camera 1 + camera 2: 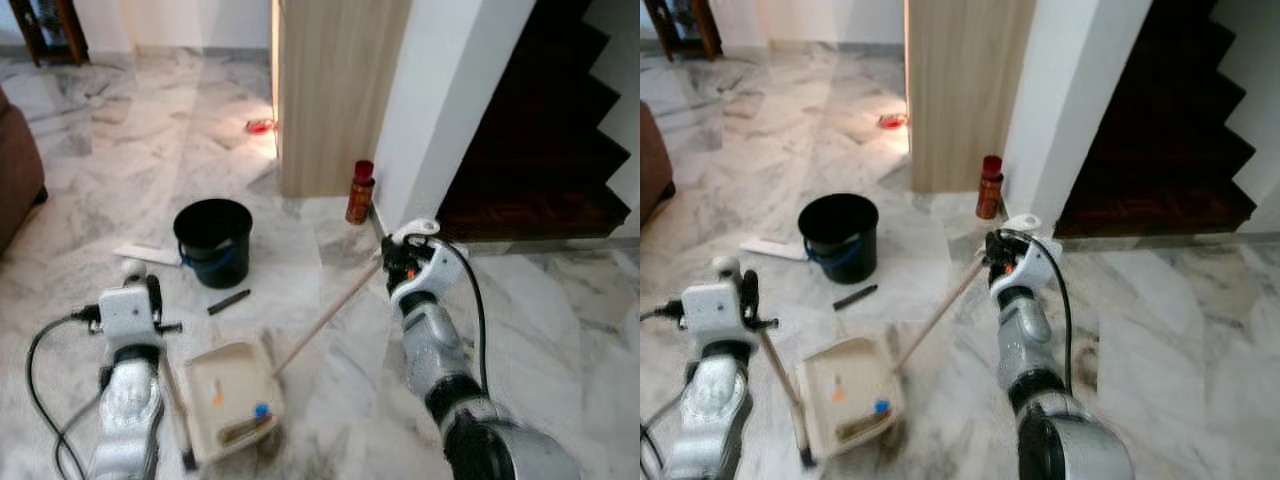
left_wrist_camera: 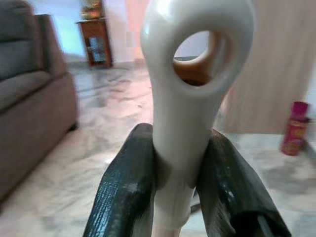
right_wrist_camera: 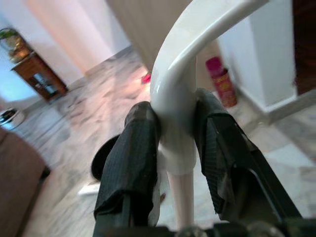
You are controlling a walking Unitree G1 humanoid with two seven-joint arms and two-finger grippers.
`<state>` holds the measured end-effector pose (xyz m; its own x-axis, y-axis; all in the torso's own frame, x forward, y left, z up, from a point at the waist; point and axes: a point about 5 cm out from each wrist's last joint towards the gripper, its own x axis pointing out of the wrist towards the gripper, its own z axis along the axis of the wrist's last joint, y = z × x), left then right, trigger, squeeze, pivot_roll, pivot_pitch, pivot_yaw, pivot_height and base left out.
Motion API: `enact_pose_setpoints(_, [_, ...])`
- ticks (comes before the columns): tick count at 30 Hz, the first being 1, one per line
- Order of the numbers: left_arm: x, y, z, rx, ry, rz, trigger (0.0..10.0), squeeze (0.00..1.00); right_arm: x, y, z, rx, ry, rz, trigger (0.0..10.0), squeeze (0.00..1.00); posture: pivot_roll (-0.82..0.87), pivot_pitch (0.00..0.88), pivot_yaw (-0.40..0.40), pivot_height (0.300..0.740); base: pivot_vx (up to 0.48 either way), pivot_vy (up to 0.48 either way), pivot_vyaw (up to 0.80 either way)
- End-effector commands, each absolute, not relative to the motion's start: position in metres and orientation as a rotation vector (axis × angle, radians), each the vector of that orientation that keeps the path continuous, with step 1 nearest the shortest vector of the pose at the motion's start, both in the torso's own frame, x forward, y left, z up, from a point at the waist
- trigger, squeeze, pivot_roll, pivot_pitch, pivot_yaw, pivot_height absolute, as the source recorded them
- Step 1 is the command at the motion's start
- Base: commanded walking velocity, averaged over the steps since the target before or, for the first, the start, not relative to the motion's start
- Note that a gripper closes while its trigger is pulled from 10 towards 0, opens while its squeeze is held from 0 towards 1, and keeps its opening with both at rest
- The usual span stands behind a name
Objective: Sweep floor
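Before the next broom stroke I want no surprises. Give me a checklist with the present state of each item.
1. Left gripper shut on the cream plastic broom handle: ok.
2. Right gripper shut on the white looped dustpan handle: ok.
3. Dustpan's wooden stick slants down to the beige dustpan tray: ok.
4. Debris in the tray, including a small blue piece: ok.
5. Black marker lying loose on the marble floor near the tray: not ok.
6. Black bucket and red spray can apart from the stick: ok.
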<state>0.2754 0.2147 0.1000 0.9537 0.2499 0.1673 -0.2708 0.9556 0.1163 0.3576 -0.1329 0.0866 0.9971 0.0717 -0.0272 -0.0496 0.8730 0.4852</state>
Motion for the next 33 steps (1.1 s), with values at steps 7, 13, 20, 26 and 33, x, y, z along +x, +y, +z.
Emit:
enact_pose_setpoints(7, [0.279, 0.215, 0.111, 0.126, -0.202, 0.266, 10.0, 0.0, 0.376, -0.123, 0.132, 0.509, -0.088, 0.107, 10.0, 0.0, 0.08, 0.0, -0.076, 0.74, 0.375, 0.0, 0.0])
enact_pose_setpoints(13, [0.279, 0.215, 0.112, 0.126, -0.217, 0.265, 10.0, 0.0, 0.38, -0.116, 0.147, 0.52, -0.116, 0.12, 10.0, 0.0, 0.09, 0.0, -0.077, 0.74, 0.226, 0.0, 0.0])
enact_pose_setpoints(20, [0.278, 0.215, 0.112, 0.128, -0.216, 0.264, 10.0, 0.0, 0.384, -0.113, 0.168, 0.588, -0.142, 0.079, 10.0, 0.0, 0.09, 0.0, -0.078, 0.74, 0.0, 0.0, 0.0])
enact_pose_setpoints(26, [0.277, 0.214, 0.112, 0.125, -0.218, 0.262, 10.0, 0.0, 0.386, -0.111, 0.181, 0.586, -0.157, 0.058, 10.0, 0.0, 0.09, 0.0, -0.077, 0.74, 0.0, 0.0, 0.0])
enact_pose_setpoints(33, [0.277, 0.214, 0.112, 0.122, -0.22, 0.265, 10.0, 0.0, 0.386, -0.105, 0.187, 0.602, -0.13, 0.039, 10.0, 0.0, 0.1, 0.0, -0.079, 0.74, 0.0, 0.0, 0.0])
